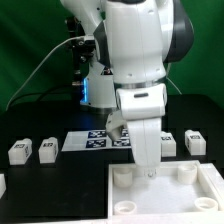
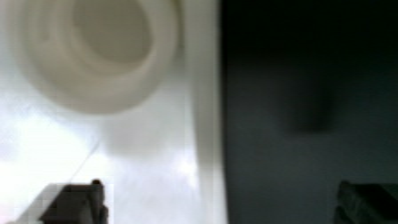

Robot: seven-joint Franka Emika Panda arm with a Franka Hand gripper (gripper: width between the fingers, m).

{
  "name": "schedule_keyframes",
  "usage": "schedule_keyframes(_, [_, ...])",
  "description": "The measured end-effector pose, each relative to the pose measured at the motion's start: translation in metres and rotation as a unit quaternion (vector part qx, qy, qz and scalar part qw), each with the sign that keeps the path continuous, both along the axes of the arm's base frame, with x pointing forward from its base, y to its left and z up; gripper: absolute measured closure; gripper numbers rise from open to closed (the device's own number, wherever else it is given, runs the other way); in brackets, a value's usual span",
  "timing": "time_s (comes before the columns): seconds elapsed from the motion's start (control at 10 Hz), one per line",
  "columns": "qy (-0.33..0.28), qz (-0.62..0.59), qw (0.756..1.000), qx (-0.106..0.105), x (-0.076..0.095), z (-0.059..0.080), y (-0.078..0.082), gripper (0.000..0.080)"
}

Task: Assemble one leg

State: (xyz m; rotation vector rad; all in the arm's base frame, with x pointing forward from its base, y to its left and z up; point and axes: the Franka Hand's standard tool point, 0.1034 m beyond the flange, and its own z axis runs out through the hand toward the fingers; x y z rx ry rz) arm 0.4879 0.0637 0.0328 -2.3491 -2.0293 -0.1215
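Observation:
The large white square top (image 1: pixel 165 195) with round corner sockets lies at the front of the black table. My gripper (image 1: pixel 150 175) hangs low over its far edge, between two far sockets. In the wrist view my gripper (image 2: pixel 221 205) is open and empty; its dark fingertips (image 2: pixel 71 202) stand wide apart over the top's edge, with one round socket (image 2: pixel 107 50) close by. Several white legs with tags lie on the table: two at the exterior view's left (image 1: pixel 18 150) (image 1: pixel 47 149) and two at its right (image 1: pixel 168 146) (image 1: pixel 195 141).
The marker board (image 1: pixel 92 140) lies flat behind the top, partly hidden by my arm. Another white part (image 1: pixel 2 183) shows at the exterior view's left edge. A green wall stands behind the table.

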Motion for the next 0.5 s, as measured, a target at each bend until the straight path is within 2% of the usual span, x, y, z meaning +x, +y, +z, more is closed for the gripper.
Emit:
schedule_keyframes(0.3, [0.014, -0.203, 0.979, 0.008, -0.017, 0.015, 0.024, 0.0150])
schedule_keyframes(0.5, [0.023, -0.359, 0.933, 0.022, -0.025, 0.025, 0.049, 0.0150])
